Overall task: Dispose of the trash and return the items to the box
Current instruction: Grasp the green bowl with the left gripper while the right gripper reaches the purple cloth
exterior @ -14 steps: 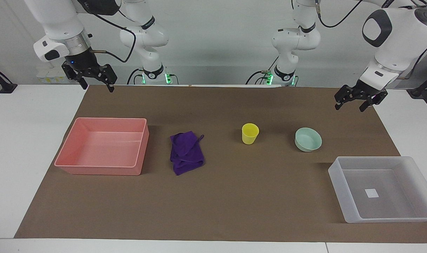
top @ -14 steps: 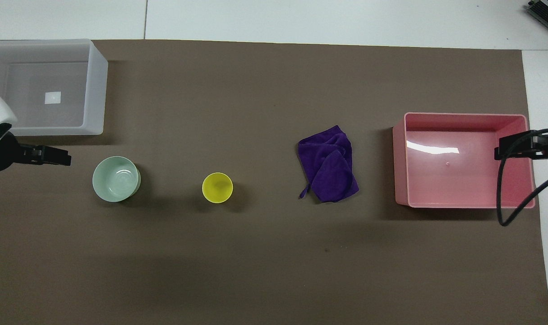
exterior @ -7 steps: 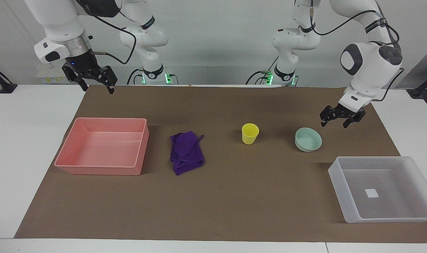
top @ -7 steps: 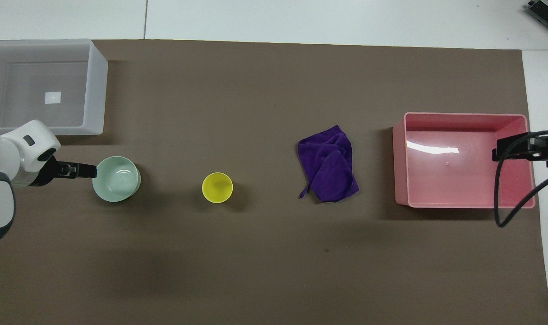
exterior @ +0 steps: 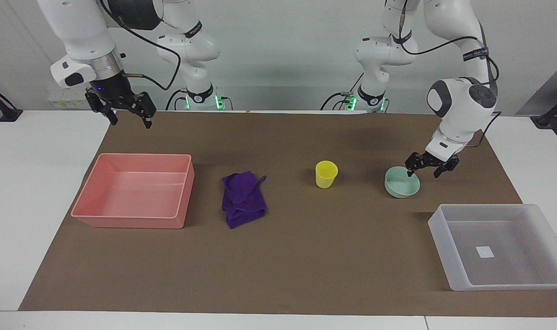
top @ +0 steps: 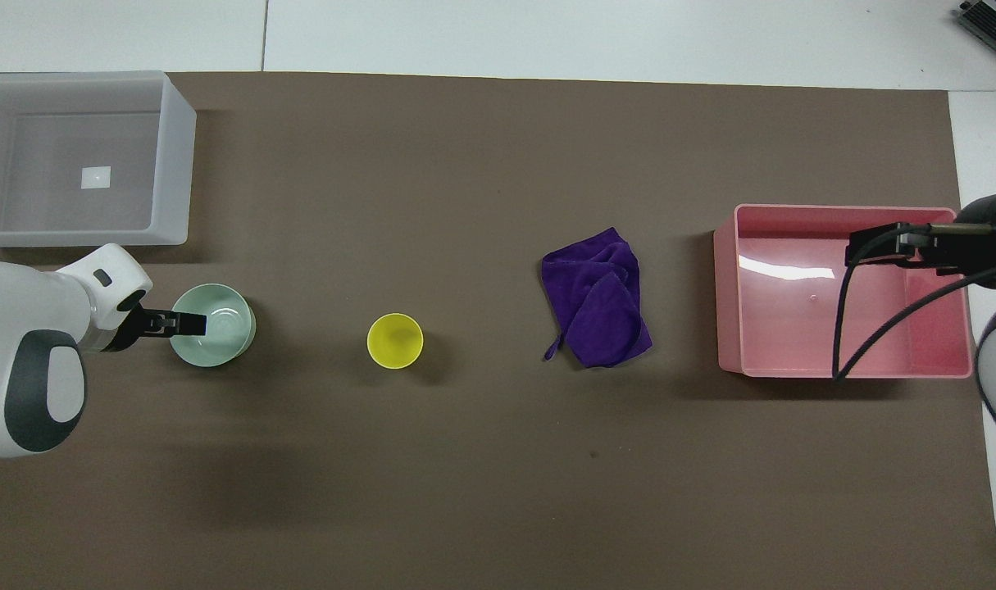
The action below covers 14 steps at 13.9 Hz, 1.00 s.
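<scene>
Left claw (exterior: 428, 169): is coming down from the left arm's end of the table onto the bowl (exterior: 402, 182); its fingers are standing apart with nothing between them, one fingertip over the bowl's rim on the side nearer the left arm's end. Contact cannot be told from either view.
Right claw (exterior: 127, 112): is hanging open and empty in the air, over the pink tray (exterior: 132, 189) in the overhead view; it is moving in over the table as the right arm sets out.
Bowl: is sitting upright on the mat, directly under the left claw, untouched by any visible shift.
Cup (exterior: 326, 174): is standing upright on the mat, beside the bowl, toward the right arm's end from the left claw.
Rag (exterior: 243, 198): is lying crumpled on the mat between the cup and the pink tray, well apart from both claws.
Box (exterior: 500, 246): is lying near the left claw, farther from the robots than the bowl; it holds only its white sticker.
Meaning: the bowl appears to be the first item chosen; nothing is gripped or put away yet, so closing on the rim is probably next.
</scene>
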### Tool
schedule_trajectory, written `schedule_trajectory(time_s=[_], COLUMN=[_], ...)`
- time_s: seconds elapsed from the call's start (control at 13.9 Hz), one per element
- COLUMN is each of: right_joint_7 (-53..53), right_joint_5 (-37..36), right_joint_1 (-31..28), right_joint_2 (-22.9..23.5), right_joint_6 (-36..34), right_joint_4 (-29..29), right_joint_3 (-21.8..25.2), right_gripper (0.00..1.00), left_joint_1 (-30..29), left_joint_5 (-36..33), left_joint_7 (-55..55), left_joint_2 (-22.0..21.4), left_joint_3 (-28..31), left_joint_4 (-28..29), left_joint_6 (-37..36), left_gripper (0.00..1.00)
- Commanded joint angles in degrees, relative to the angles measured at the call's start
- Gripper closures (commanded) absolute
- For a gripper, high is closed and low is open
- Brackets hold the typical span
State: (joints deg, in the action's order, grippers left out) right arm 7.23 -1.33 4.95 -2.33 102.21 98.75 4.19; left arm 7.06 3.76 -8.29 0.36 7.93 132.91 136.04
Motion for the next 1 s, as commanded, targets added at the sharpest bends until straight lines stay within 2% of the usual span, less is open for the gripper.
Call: schedule_trajectory(time_s=[0.0, 0.22, 0.29, 0.36, 0.5, 0.65, 0.93], right_joint_7=[1.4, 4.5, 4.9, 6.5, 9.9, 10.3, 12.9], right_joint_5=[-0.3, -0.3, -0.2, -0.2, -0.2, -0.2, -0.3], right_joint_1=[2.6, 5.6, 6.6, 8.0, 10.5, 12.4, 16.8], right_joint_2=[3.4, 7.3, 8.6, 10.0, 15.7, 19.0, 22.3], right_joint_6=[4.6, 9.7, 11.7, 13.2, 19.9, 28.4, 33.2], right_joint_4=[0.6, 0.5, 0.6, 0.7, 0.6, 3.5, 6.7], right_joint_3=[-0.4, -0.4, -0.4, -0.5, -0.4, -0.4, -0.4], right_gripper=[0.0, 0.0, 0.0, 0.0, 0.0, 0.0, 0.0], left_joint_1=[0.4, 0.4, 0.4, 0.4, 0.3, 0.5, 0.4], left_joint_5=[0.7, 0.9, 0.9, 1.1, 2.1, 5.2, 5.2], left_joint_7=[0.9, 2.6, 2.7, 2.8, 3.3, 3.3, 2.7], left_joint_2=[-0.2, -0.4, -0.5, -0.5, -0.4, -0.4, -0.3], left_joint_3=[0.2, 0.1, 0.1, 0.1, 0.1, 0.1, 0.1], left_joint_4=[2.7, 3.6, 4.1, 4.1, 4.0, 4.0, 3.0], left_joint_6=[3.7, 3.7, 3.8, 3.8, 3.9, 5.3, 4.6], left_gripper=[0.0, 0.07, 0.16, 0.32, 0.97, 1.0, 1.0])
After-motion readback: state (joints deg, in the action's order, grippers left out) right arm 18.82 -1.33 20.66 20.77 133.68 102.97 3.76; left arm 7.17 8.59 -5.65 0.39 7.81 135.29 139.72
